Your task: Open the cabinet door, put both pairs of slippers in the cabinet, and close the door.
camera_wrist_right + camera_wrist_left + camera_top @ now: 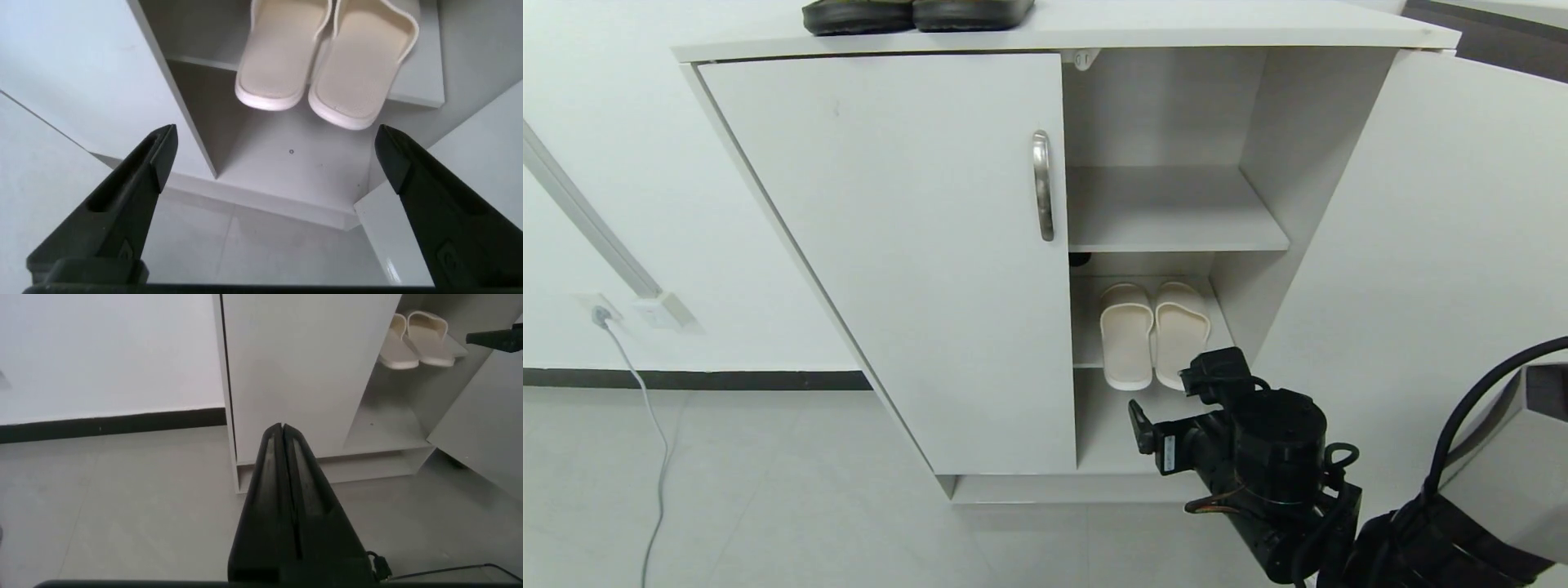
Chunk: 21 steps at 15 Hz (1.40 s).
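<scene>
Head view: the right end effector (1172, 400) was seen wide open near cream foam slippers (1153, 333) overhanging the white shelf's (1086, 327) front edge; they could be knocked off.

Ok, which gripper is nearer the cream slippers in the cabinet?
Right. The right gripper hangs open just before the cream slippers; the left gripper, shut, sits farther back over the floor.
</scene>
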Motion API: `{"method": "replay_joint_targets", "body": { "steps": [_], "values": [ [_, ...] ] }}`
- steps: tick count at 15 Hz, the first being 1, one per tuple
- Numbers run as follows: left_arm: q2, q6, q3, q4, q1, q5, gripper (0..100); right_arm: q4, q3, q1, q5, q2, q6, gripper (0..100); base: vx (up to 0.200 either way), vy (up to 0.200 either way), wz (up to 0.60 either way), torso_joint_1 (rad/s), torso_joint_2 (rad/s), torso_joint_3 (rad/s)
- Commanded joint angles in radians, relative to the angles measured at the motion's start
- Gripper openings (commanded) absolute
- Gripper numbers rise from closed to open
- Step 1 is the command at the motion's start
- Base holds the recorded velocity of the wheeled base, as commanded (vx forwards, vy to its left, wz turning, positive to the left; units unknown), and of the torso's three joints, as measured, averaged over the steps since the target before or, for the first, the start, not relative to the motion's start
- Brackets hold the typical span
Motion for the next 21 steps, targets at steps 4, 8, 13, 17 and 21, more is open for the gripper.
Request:
{"method": "replay_joint_targets", "body": {
  "steps": [4, 8, 13, 17, 21],
  "values": [
    [0.001, 0.001, 0.0, 0.0, 0.0, 0.0, 0, -0.015, 0.007, 0.002, 0.0, 0.008, -0.004, 100, 0.0, 0.0, 0.0, 0.0, 0.0, 0.0],
    [0.001, 0.0, 0.0, 0.0, 0.0, 0.0, 0, -0.022, 0.009, 0.002, -0.003, 0.006, -0.005, 100, 0.0, 0.0, 0.0, 0.0, 0.0, 0.0],
    [0.001, 0.001, 0.0, 0.0, 0.0, 0.0, 0, -0.027, 0.009, 0.0, -0.009, 0.006, -0.007, 100, 0.0, 0.0, 0.0, 0.0, 0.0, 0.0],
    [0.001, 0.001, 0.0, 0.0, 0.0, 0.0, 0, -0.027, 0.009, 0.0, -0.009, 0.008, -0.007, 100, 0.0, 0.0, 0.0, 0.004, 0.0, 0.056],
    [0.001, 0.001, 0.0, 0.0, 0.0, 0.0, 0, -0.029, 0.019, 0.002, -0.009, 0.008, -0.007, 100, 0.0, 0.0, 0.0, -0.001, 0.0, 0.182]
  ]
}}
